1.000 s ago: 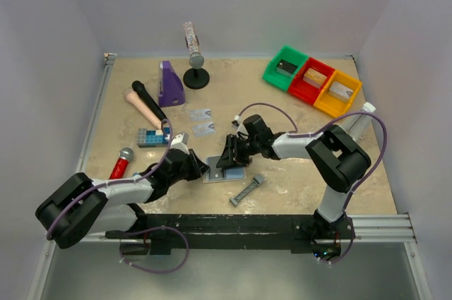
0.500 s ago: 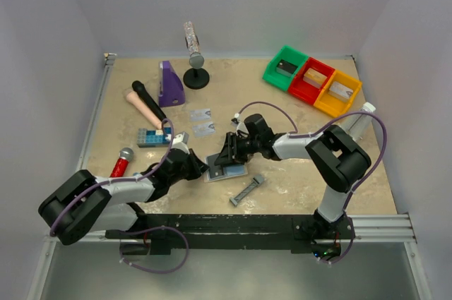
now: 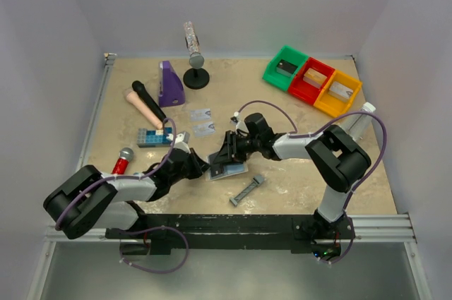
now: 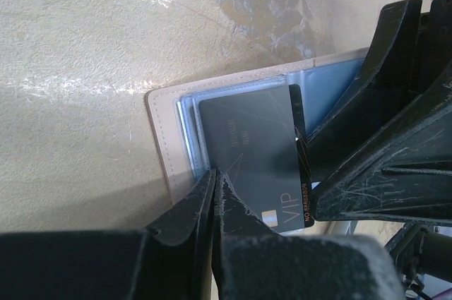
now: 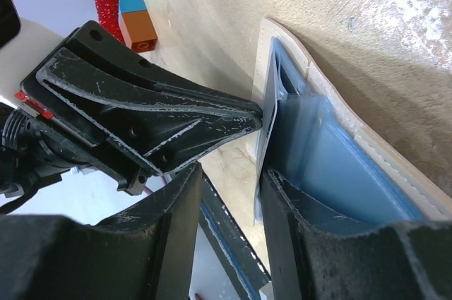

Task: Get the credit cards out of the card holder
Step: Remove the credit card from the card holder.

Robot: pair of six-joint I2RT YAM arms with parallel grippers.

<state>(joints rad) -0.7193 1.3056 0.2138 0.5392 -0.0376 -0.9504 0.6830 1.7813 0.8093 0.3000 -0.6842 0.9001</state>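
Observation:
The card holder (image 3: 233, 171) lies open in front of the arms, its tan edging (image 4: 164, 138) and blue panel (image 5: 339, 166) showing. A black credit card (image 4: 247, 152) marked VIP sticks partly out of its pocket, seen edge-on in the right wrist view (image 5: 262, 166). My left gripper (image 4: 214, 174) is shut on that card's edge, and its tip (image 5: 256, 112) meets the card. My right gripper (image 5: 229, 176) is open, one finger (image 5: 304, 236) resting on the blue panel. In the top view the two grippers (image 3: 205, 166) (image 3: 224, 157) meet over the holder. Two pale grey credit cards (image 3: 201, 114) (image 3: 205, 128) lie beyond it.
A grey bar tool (image 3: 247, 190) lies just right of the holder. A blue studded block (image 3: 152, 137), a red microphone (image 3: 121, 162) and a black microphone (image 3: 148, 100) sit to the left. At the back are a purple object (image 3: 170, 83), a black stand (image 3: 195, 78) and green (image 3: 285, 68), red (image 3: 311, 80) and yellow (image 3: 337, 92) bins.
My left gripper has closed onto the black card's edge. The holder has shifted slightly toward the right and turned a little counterclockwise. The right gripper has barely moved.

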